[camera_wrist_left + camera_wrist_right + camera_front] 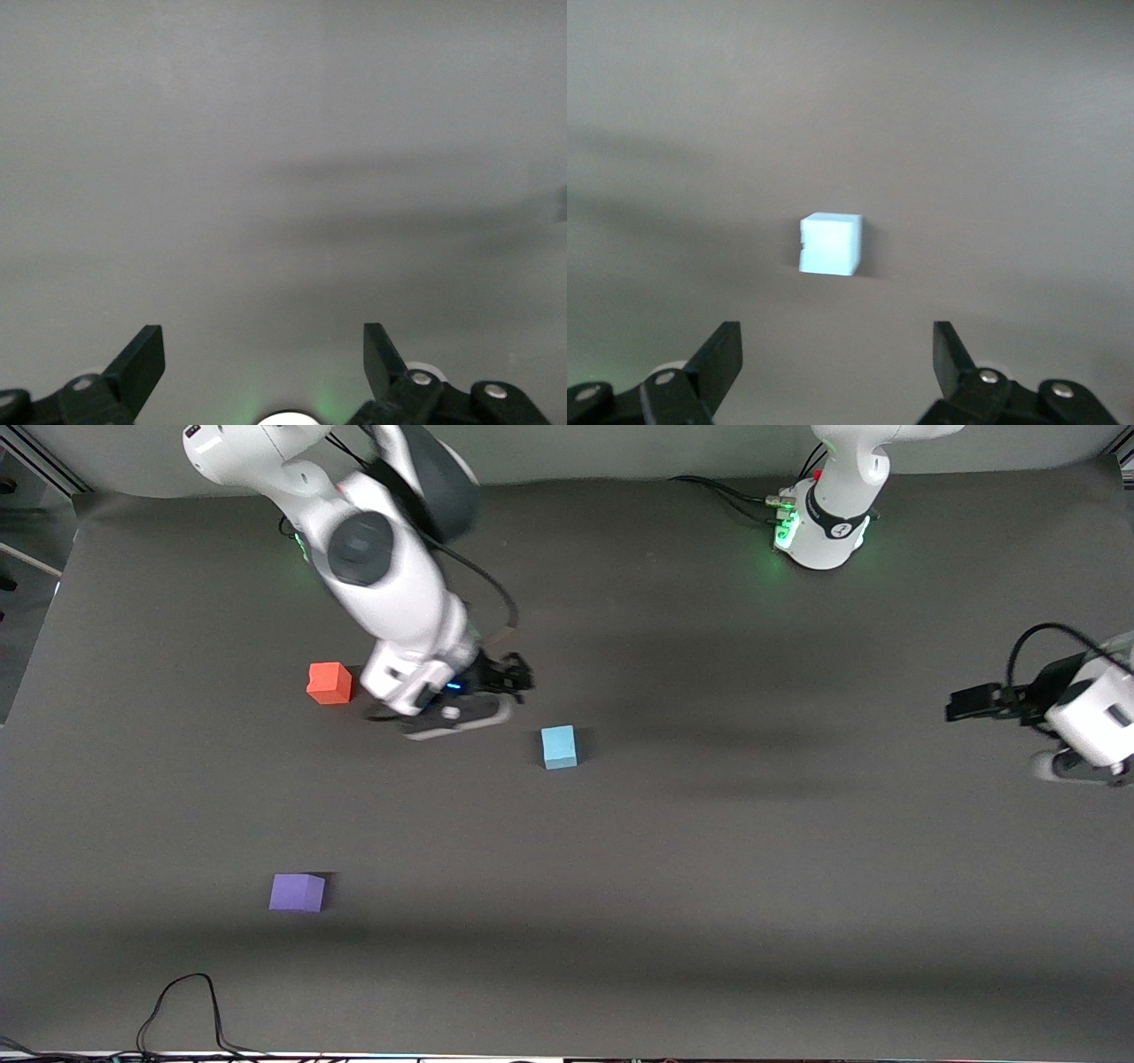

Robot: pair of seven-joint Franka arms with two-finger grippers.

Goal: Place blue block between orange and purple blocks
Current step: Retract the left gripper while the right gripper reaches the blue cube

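The blue block [558, 746] lies on the dark mat near the middle; it also shows in the right wrist view [830, 243], notch on one edge. The orange block [329, 683] lies toward the right arm's end. The purple block [297, 892] lies nearer to the front camera than the orange one, well apart from it. My right gripper [454, 724] is open and empty [837, 350], over the mat between the orange and blue blocks, short of the blue one. My left gripper [1060, 766] is open and empty [264, 354], moving over the left arm's end of the table.
The left arm's base [824, 527] stands at the table's back edge. A black cable [190, 1010] loops at the front edge, nearer to the front camera than the purple block.
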